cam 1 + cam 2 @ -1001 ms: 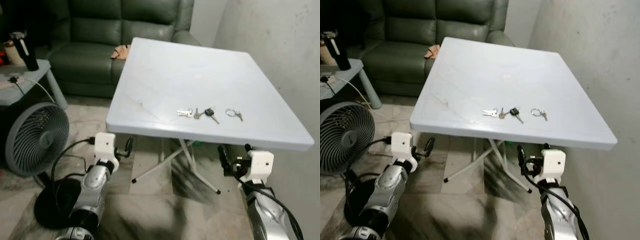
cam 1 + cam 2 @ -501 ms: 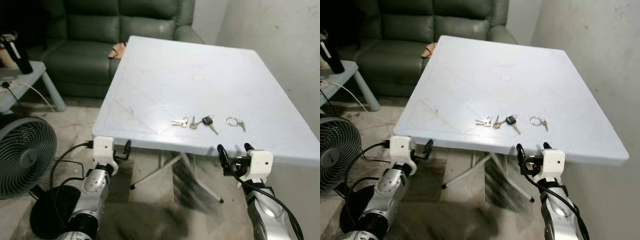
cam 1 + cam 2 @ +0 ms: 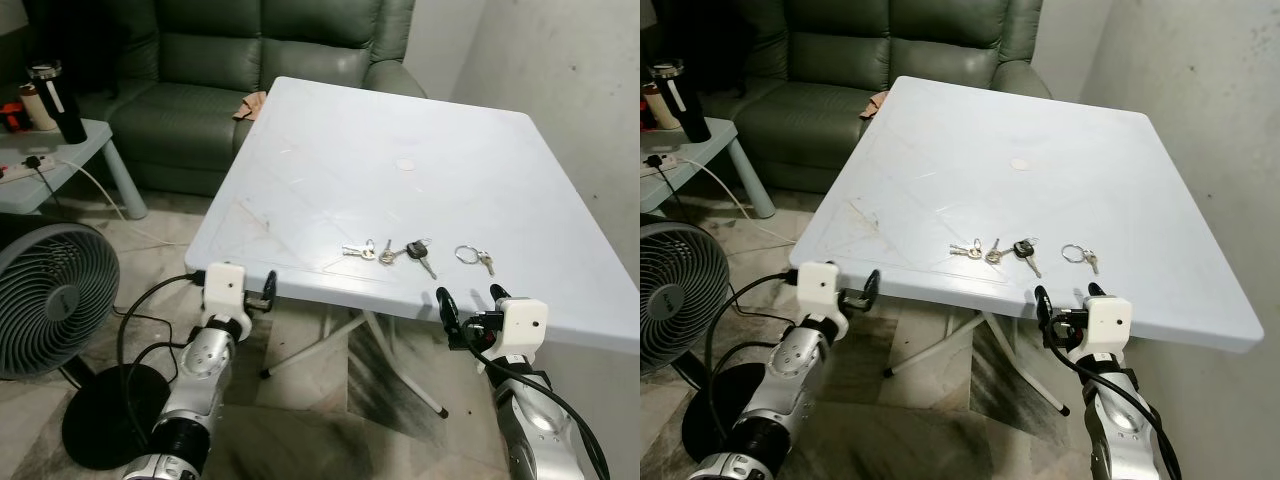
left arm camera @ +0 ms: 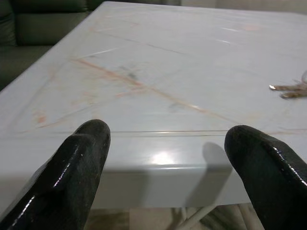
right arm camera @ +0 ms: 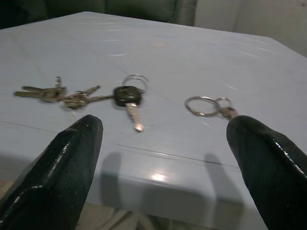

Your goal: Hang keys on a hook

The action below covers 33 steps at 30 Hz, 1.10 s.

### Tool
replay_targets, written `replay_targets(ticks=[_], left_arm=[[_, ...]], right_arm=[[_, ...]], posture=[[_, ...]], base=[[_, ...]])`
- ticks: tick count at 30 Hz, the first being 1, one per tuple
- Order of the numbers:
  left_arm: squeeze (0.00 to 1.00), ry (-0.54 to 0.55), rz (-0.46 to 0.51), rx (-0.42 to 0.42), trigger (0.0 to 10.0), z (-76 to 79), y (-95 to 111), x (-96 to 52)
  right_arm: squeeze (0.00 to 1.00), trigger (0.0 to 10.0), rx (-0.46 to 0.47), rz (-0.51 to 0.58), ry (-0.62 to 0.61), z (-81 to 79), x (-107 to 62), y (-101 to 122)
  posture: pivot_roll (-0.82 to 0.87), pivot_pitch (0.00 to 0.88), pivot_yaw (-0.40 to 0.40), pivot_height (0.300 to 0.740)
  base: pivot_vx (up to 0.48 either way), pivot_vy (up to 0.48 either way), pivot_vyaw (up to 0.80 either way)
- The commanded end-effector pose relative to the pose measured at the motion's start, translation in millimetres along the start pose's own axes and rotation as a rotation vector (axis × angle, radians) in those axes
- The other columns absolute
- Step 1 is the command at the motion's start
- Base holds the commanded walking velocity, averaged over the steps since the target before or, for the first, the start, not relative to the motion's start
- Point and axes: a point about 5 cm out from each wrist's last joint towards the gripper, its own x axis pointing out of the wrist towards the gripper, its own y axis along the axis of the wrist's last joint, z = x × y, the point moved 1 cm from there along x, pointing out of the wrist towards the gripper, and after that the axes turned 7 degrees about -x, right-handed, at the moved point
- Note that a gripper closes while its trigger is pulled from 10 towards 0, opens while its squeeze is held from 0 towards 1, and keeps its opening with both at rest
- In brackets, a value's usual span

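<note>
I stand at the near edge of the white table, arms raised just to its rim, because the keys lie close to this edge and I judge the pick-up has yet to begin. Three sets lie in a loose row: a small bunch of keys furthest toward my left, a black-headed key beside it, and a single ring with one key off to my right, apart from the others. My right gripper hovers just above and in front of the rim, fingers spread wide and holding nothing, aimed between the black-headed key and the ring with one key, so either is an easy reach forward. My left gripper sits at the table's near left corner, also spread apart and empty, well away from the keys; I judge it is waiting, not working. No hook is visible, so finding one comes after the grasp. Flat keys on a smooth top may slide when I pinch.
</note>
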Motion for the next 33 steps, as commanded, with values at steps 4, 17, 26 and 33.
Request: replay_targets(ticks=[4, 17, 26, 33], left_arm=[[0.00, -0.043, 0.084, 0.031, 10.0, 6.1, 12, -2.6], [0.00, -0.136, 0.109, 0.030, 10.0, 17.9, 21, -8.0], [0.00, -0.163, 0.104, 0.033, 10.0, 16.3, 27, -4.7], [0.00, -0.177, 0.114, 0.028, 10.0, 16.8, 31, -4.8]], right_arm=[[0.00, 10.0, -0.016, -0.004, -0.002, 4.6, -1.2, 0], [0.00, 10.0, -0.040, 0.057, 0.083, -8.8, 16.6, 26], [0.00, 10.0, -0.078, 0.073, 0.125, -11.7, 30.6, 40], [0.00, 10.0, -0.067, 0.070, 0.125, -14.4, 32.8, 44]], posture=[[0.05, 0.065, -0.068, 0.740], [0.07, 0.066, -0.083, 0.740], [0.07, 0.070, -0.081, 0.740], [0.07, 0.070, -0.084, 0.740]], base=[[0.000, 0.000, 0.00], [0.000, 0.000, 0.00], [0.000, 0.000, 0.00], [0.000, 0.000, 0.00]])
